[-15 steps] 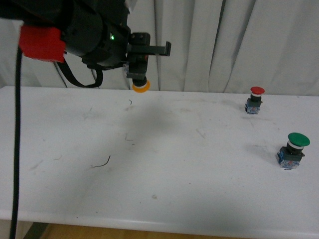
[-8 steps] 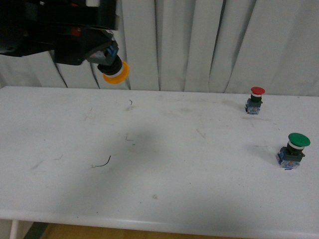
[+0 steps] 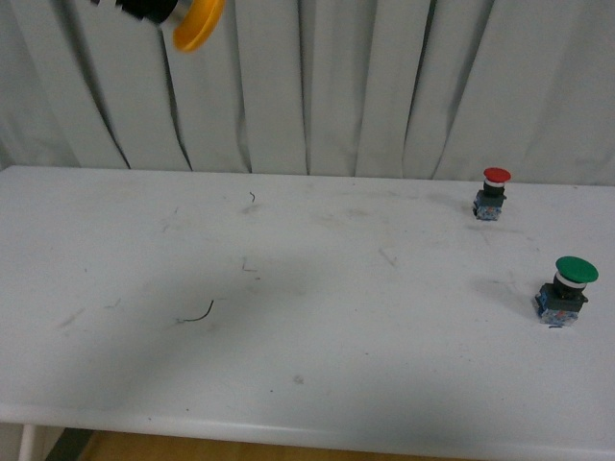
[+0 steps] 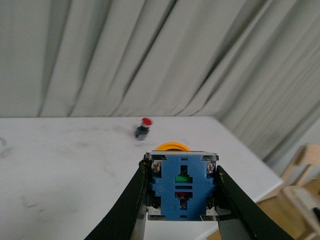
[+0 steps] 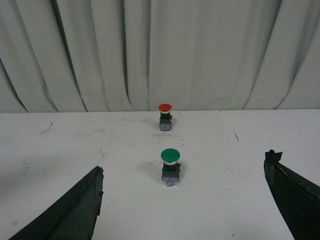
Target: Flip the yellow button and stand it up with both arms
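Observation:
The yellow button (image 3: 195,23) hangs high above the table's far left, at the top edge of the front view; only its yellow cap and a bit of black collar show there. In the left wrist view my left gripper (image 4: 182,192) is shut on the button's blue contact block (image 4: 182,186), with the yellow cap (image 4: 172,147) pointing away from the camera. My right gripper (image 5: 182,200) is open and empty, its two black fingers (image 5: 75,210) spread wide well above the table, on the near side of the green-capped switch. The right gripper is out of the front view.
A red-capped switch (image 3: 492,192) stands upright at the table's far right. A green-capped switch (image 3: 565,290) stands upright nearer, by the right edge. A short dark wire scrap (image 3: 199,313) lies left of centre. A grey curtain hangs behind the white table (image 3: 317,317).
My left arm has lifted the yellow button up and out toward the top of the front view; the arm's black body no longer shows there. The two switches have not moved.

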You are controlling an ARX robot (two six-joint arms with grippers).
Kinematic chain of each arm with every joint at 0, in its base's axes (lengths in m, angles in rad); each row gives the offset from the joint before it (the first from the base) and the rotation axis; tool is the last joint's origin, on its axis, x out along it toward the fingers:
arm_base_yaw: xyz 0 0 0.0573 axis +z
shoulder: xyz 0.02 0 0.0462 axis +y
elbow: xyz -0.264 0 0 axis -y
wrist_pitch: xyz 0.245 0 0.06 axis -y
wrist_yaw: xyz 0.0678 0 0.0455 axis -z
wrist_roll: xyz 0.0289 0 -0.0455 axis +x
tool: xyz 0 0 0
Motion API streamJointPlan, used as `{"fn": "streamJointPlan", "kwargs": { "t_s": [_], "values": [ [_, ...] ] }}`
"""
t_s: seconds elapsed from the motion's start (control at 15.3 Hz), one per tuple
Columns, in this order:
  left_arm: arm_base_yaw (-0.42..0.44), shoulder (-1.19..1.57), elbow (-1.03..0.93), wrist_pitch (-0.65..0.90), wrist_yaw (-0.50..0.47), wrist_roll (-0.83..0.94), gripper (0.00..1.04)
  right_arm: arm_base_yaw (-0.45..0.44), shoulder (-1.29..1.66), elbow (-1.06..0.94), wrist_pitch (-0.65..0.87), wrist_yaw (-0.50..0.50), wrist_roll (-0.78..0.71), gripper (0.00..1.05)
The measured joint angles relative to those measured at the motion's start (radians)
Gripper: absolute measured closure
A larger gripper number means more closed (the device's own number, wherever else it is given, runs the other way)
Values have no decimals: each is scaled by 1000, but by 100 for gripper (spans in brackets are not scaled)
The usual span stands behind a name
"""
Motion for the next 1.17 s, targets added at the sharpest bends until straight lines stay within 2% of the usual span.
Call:
{"fn": "streamJointPlan", "kwargs": {
  "t_s": [0.13, 0.33, 0.46, 0.72, 1.17],
  "values": [
    [-8, -14, -98, 248, 88, -235, 73, 0, 0, 0, 0, 0, 0, 6],
    [-86, 127, -193, 612, 67, -502, 74, 0, 0, 0, 0, 0, 0, 6],
    [-134, 219, -186, 745, 39, -557, 74, 0, 0, 0, 0, 0, 0, 6],
    [-127, 417, -113, 798, -1, -621, 74, 0, 0, 0, 0, 0, 0, 6],
    [-75, 521, -103, 799, -10, -706, 74, 0, 0, 0, 0, 0, 0, 6]
  ]
}}
